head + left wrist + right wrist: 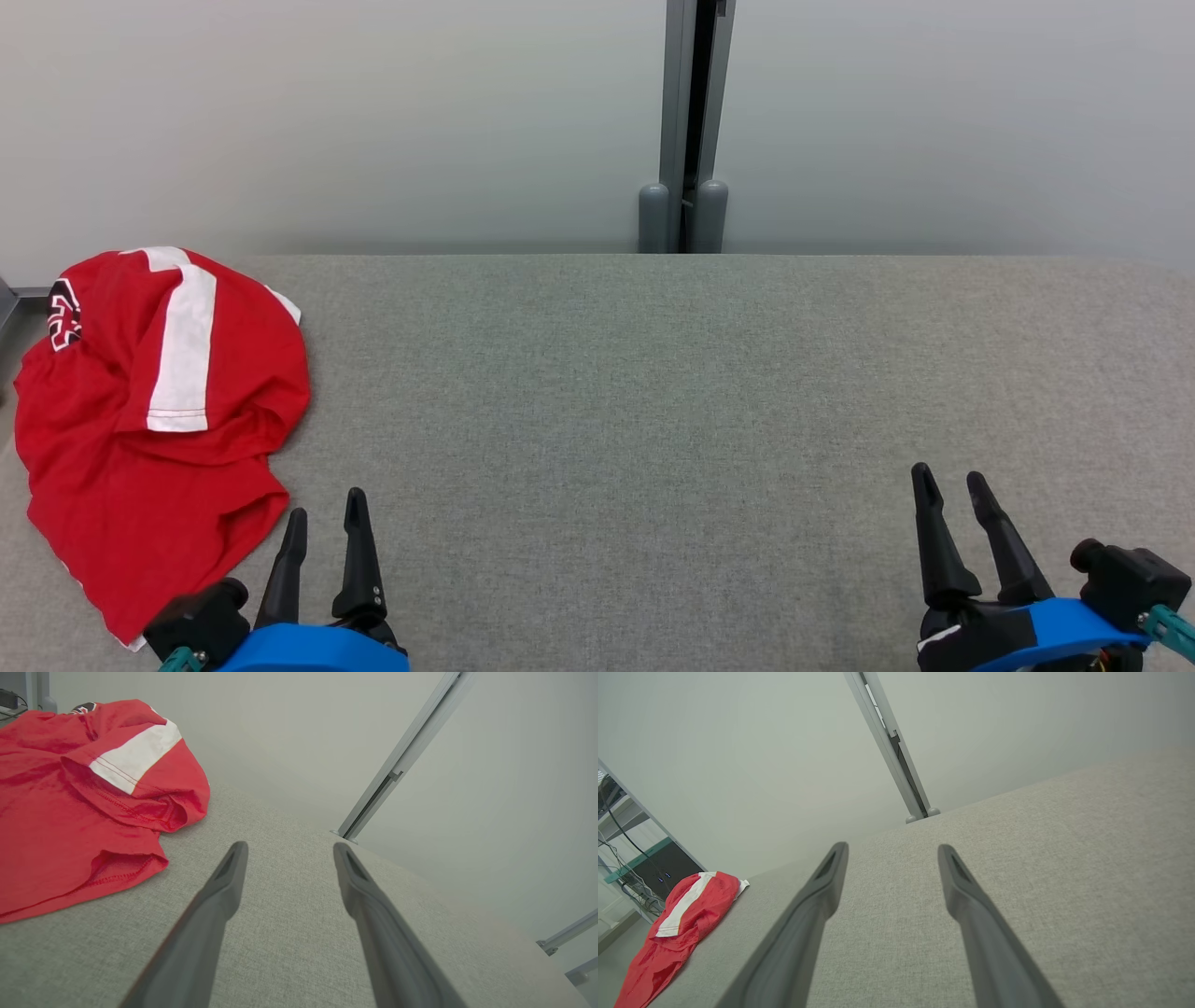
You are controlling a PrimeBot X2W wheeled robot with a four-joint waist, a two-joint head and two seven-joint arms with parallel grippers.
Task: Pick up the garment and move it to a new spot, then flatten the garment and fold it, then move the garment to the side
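The garment is a red shirt with a white stripe and a black-and-white logo, lying crumpled at the far left of the grey table. Part of it hangs past the table's left edge. My left gripper stands open near the front edge, just right of the garment's lower hem and apart from it. In the left wrist view the garment lies up and left of the open gripper. My right gripper is open at the front right over bare cloth; its wrist view shows the garment far off to the left.
A pale wall runs behind the table, with a grey vertical post at the middle of the far edge. Shelving with cables stands beyond the table's left end. The table's fabric top stretches bare between the garment and the right gripper.
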